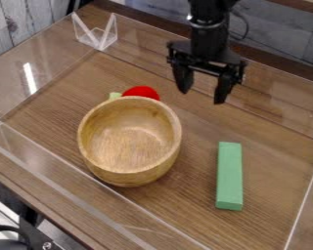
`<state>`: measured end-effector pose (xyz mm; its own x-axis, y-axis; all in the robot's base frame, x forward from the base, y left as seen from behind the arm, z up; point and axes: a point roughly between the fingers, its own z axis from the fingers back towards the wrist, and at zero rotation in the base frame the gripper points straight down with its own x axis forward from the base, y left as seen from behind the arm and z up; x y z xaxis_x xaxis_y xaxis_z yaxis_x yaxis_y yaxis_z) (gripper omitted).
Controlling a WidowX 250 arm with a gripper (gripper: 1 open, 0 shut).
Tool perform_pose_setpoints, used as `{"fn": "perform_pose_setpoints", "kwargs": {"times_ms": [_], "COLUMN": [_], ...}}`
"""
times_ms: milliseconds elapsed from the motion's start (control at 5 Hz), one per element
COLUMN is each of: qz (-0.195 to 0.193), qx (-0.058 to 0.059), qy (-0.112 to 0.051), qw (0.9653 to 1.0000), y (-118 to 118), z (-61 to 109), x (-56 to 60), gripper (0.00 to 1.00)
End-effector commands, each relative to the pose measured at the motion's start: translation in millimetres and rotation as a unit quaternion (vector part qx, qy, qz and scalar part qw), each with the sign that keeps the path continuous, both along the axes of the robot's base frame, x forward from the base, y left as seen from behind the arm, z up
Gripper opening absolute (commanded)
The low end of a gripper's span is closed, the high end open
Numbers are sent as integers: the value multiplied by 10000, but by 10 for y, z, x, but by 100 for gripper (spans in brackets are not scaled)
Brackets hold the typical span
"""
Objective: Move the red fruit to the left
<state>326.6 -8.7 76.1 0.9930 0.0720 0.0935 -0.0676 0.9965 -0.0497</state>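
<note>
- At the centre-left of the frame sits a round wooden bowl (129,142), upright on the wood-grain table (257,117); its light inside shows bare wood and holds no object.
- Just behind the bowl's far rim, toward the upper middle of the frame, lies the red fruit (144,94), small and round; the rim hides its lower part, so whether the two touch cannot be told.
- At the fruit's left edge a small pale-green bit shows, also partly hidden by the bowl.
- To the right of the fruit, in the upper right of the frame, hangs the black gripper (205,92), pointing straight down from a dark arm that enters from the top edge.
- Its jaws are spread wide with nothing between them; the tips stand above the table, near the fruit but clearly apart from it.
- Lower right of the bowl lies a long green block (230,175), flat on the table, its long side running roughly up and down the frame, well clear of the bowl and of the gripper.
- Around the table stand clear plastic walls (28,73) that form a shallow open enclosure; the bowl, the fruit and the block all lie inside it.
- At the upper left, near the back wall, stands a small clear folded plastic piece (97,32), well apart from everything else.
</note>
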Motion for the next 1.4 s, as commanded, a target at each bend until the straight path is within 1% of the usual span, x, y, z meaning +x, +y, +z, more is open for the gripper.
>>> {"fn": "perform_pose_setpoints", "kwargs": {"times_ms": [0, 200, 400, 600, 800, 1000, 1200], "qz": [-34, -103, -94, -74, -310, -451, -288], "qx": [51, 77, 55, 73, 79, 100, 68], "qy": [-392, -382, -382, -360, -260, -243, -263], "qw": [9992, 9992, 9992, 9993, 9992, 9986, 9992], "y": [-119, -271, -285, -292, -261, -171, -11], "z": [308, 339, 431, 474, 376, 318, 344], "x": [118, 104, 56, 57, -58, -159, -60], "gripper": [100, 100, 100, 100, 100, 100, 100]}}
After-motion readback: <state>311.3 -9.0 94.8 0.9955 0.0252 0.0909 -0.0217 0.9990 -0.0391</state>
